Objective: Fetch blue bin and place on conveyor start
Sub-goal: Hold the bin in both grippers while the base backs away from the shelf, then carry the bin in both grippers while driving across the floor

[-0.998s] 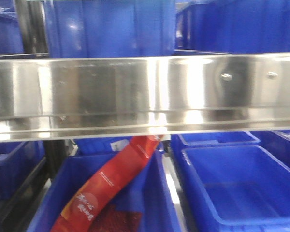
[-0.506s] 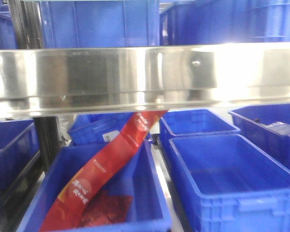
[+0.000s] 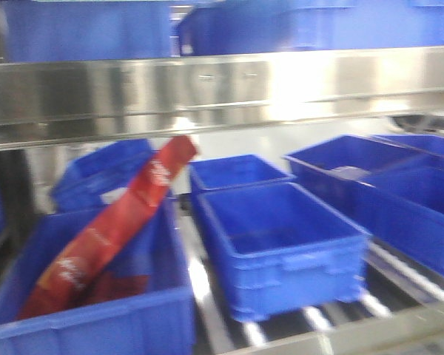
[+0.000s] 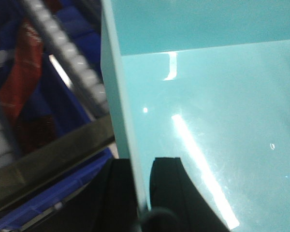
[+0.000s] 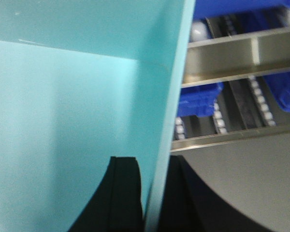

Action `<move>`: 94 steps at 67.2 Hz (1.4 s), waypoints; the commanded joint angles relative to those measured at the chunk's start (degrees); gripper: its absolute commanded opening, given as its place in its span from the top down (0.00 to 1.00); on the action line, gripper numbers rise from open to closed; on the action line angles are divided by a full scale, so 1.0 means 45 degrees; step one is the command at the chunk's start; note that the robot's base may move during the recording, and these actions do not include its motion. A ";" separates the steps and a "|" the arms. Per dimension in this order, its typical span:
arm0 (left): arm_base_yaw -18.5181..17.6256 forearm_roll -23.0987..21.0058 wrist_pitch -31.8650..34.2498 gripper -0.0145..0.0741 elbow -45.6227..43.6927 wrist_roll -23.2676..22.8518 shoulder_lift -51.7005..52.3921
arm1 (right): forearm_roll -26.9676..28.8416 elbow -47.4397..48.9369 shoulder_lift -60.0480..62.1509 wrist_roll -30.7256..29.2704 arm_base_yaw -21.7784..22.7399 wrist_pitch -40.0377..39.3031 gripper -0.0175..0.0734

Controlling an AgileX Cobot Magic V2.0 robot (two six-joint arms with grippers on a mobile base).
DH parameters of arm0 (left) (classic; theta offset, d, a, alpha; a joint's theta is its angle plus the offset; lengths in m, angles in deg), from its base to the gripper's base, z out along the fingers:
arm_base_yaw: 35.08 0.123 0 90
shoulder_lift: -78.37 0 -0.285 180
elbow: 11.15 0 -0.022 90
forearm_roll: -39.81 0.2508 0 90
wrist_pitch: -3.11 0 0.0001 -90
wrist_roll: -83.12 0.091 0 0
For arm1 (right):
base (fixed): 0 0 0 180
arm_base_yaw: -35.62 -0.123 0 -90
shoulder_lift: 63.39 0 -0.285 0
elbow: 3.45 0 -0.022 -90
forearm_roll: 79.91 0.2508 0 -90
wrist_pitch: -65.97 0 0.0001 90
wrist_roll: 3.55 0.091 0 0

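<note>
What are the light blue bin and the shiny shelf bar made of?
The pale bin looks like smooth, slightly glossy plastic: it has an even turquoise colour, a thin wall and soft streaks of reflected light. The shelf bar looks like polished metal, probably stainless steel: it is silvery, with blurry mirror-like glare.

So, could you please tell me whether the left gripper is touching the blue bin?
Touching. In the left wrist view the left gripper straddles the blue bin, jaws pressed against both faces of its wall.
</note>
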 commanded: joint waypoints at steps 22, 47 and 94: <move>0.0018 0.0473 0.0251 0.96 -0.0180 0.0197 0.0241 | -0.0608 0.0091 0.0140 -0.0270 0.0120 -0.0185 0.97; 0.0018 0.0473 0.0251 0.96 -0.0180 0.0197 0.0241 | -0.0608 0.0091 0.0140 -0.0270 0.0120 -0.0185 0.97; 0.0018 0.0473 0.0251 0.96 -0.0180 0.0197 0.0241 | -0.0608 0.0091 0.0140 -0.0270 0.0120 -0.0185 0.97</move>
